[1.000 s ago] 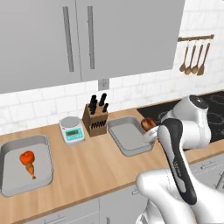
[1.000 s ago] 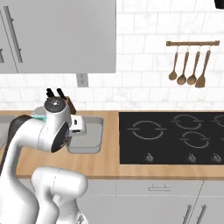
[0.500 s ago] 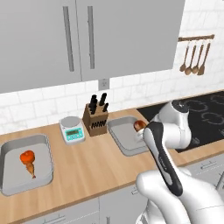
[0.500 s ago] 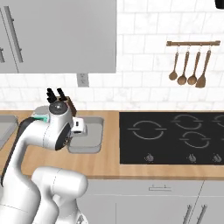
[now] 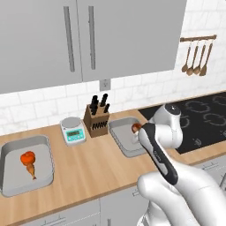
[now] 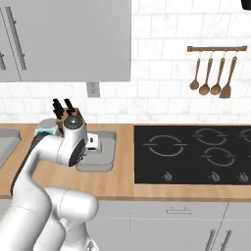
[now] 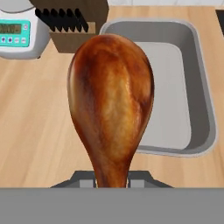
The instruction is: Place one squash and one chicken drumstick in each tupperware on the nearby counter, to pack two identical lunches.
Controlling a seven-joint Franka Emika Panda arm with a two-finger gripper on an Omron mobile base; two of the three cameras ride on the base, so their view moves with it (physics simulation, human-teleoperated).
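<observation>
Now that the arm has swung leftward across the left base view over the last second, the chicken drumstick it carries has come off the stove side and hangs at the near edge of the empty tupperware, which sits at the upper right of the hand view. The gripper is clamped on the thin bone end, plump end pointing away. In my judgement this is the carry's last stretch: a little more travel and the meat can be let go into this tray.

At the left of the left base view the other tupperware already holds a squash with a second drumstick touching it, so that lunch looks packed.

The counter also bears a scale and a knife block. In the left base view the arm hides the gripper, and only a sliver of the carried drumstick peeks out. The fingertips themselves show at the bottom of the hand view.
</observation>
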